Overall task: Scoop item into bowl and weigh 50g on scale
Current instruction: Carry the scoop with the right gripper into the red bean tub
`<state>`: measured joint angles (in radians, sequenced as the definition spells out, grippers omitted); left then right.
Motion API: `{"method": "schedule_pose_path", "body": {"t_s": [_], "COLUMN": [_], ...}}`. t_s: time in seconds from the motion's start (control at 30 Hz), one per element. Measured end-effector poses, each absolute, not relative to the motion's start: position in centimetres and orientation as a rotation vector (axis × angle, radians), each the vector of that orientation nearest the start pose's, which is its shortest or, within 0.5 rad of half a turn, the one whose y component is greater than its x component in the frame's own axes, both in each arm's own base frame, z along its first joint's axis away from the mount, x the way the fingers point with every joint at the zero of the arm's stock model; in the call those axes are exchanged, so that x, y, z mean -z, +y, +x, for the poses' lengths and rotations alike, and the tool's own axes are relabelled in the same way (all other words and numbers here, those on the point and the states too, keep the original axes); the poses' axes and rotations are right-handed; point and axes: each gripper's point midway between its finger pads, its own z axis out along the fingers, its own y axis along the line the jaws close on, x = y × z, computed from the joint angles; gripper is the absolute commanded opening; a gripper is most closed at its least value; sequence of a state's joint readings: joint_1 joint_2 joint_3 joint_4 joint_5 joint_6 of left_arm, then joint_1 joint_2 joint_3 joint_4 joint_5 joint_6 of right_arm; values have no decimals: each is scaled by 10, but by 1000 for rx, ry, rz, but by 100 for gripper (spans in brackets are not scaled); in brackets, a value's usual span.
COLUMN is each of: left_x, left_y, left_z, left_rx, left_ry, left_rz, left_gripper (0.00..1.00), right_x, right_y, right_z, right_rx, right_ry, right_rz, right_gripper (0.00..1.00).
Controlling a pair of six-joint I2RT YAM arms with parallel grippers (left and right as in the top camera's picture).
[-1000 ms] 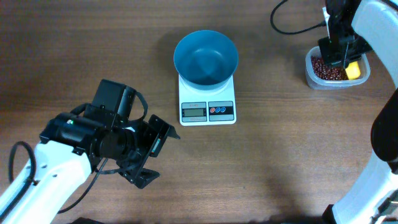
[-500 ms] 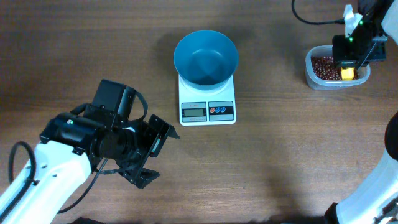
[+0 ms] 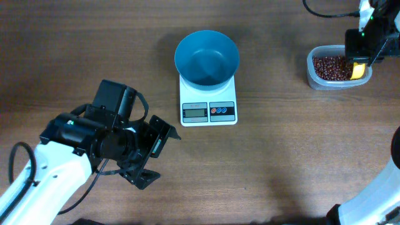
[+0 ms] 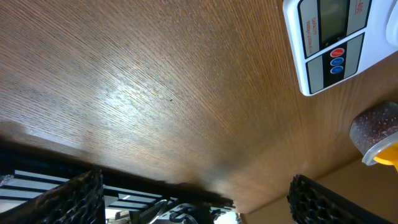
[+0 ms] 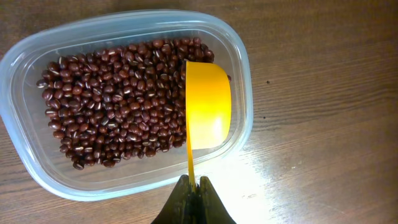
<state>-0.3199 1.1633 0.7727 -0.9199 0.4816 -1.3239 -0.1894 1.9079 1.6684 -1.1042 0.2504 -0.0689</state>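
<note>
Holding the thin handle of a yellow scoop pinched between tightly closed fingers, the right gripper hangs over the right end of a clear rectangular tub that stands on the wooden table, well off to the right of the scale. Small dark red-brown beans cover the floor of the tub in a loose layer, thick through the middle and thinner toward the rounded corners, where bare plastic shows. The scoop's cup is turned on its side as the right wrist camera sees it, with its flat edge toward the beans and its curved back toward the tub's right wall; what the cup holds cannot be seen, nor whether it touches the beans beneath it. At the middle of the table the blue bowl sits on the white scale, overhanging the platform's far edge, and its inside shows plain blue all the way down. The scale's grey display and its red and blue buttons face the near side; the reading is too small to make out. The left gripper hovers above bare wood to the near left of the scale, its two ribbed black fingers spread wide apart with nothing between them, and its camera catches the scale's front corner and, farther off, the tub of beans.
</note>
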Motion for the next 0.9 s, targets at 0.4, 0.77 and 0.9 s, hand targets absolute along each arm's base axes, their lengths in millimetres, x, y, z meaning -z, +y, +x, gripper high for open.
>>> {"method": "schedule_pose_path", "body": {"t_s": [0.4,0.77,0.9], "left_x": [-99,-99,-99], "left_y": [-146,-146,-146], "left_z": [187,187,187], "left_rx": [843,843,843], "left_ry": [2860,2860,2860], "left_rz": [-1452,-1453,-1453], "left_gripper": [99,99,99], "right_x": [-155,-165,-172], "right_y": [-122,-100,-100], "right_z": [394,400,395], "right_rx": [427,583,630], "right_ry": [2845,2813,2809], "right_rz": [274,155,153], "right_gripper": [4,4,4]}}
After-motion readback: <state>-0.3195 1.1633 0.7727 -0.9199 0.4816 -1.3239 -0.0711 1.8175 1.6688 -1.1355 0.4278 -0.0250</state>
